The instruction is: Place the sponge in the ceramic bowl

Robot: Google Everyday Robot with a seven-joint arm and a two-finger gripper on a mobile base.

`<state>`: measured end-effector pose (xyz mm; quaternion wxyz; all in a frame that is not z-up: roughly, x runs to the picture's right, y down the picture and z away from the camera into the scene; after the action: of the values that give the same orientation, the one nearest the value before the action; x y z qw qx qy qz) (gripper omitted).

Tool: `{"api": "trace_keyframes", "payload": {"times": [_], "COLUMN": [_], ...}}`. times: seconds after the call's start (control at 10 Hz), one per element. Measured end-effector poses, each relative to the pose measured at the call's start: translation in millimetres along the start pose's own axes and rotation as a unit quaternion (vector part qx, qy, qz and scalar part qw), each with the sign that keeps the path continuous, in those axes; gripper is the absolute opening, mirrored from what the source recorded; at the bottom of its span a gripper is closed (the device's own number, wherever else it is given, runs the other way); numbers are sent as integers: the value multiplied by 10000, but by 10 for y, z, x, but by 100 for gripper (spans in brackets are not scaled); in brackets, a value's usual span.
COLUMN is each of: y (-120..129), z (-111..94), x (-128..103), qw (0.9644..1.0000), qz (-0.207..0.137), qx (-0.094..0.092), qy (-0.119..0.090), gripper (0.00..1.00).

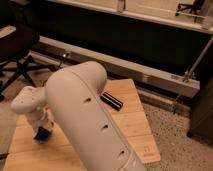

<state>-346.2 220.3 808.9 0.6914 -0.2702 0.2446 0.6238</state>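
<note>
Item: sponge. Small blue pad, showing only in part, at the left of the bench, directly under the claw. Touches or very nearly touches the claw from below; cannot tell whether resting on the wood or lifted just clear of it. Item: claw. Hangs from a white wrist, pointed down over the sponge and low above the boards, a stance suited either to taking hold from above or to carrying close to the surface. Cannot tell how far open, nor whether anything is truly held; nearness to the sponge hints at a grip, offered as a judgement only. Item: arm. Large white casing, slanting across the foreground from lower right to upper left, bent over so as to bring the claw down at the bench's left side; hides much of the boards behind and below it. Item: bowl. Not in view anywhere; possibly behind the arm or beyond the edge of the view, so the sponge's distance from it cannot be given. Shows no sponge inside any bowl. Item: black bar. Lies flat and slantwise near the back right of the bench, just right of the arm, well apart from the sponge, out of the claw's way. Surroundings: office chair on the floor at upper left; long metal rail running behind the bench.
</note>
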Motion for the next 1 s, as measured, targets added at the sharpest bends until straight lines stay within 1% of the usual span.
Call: {"api": "trace_keyframes", "payload": {"times": [0.6, 0.8, 0.9, 1.0], "y": [-11, -58, -80, -59], "z": [-8, -323, -693, -1001], "x": [-9, -81, -113, -103], "qw": [10000, 9997, 9989, 9977], "qz": [-26, -143, -169, -161], "qx": [19, 35, -12, -94], "qy": [0, -184, -443, -653], "gripper": [11, 11, 11, 11]}}
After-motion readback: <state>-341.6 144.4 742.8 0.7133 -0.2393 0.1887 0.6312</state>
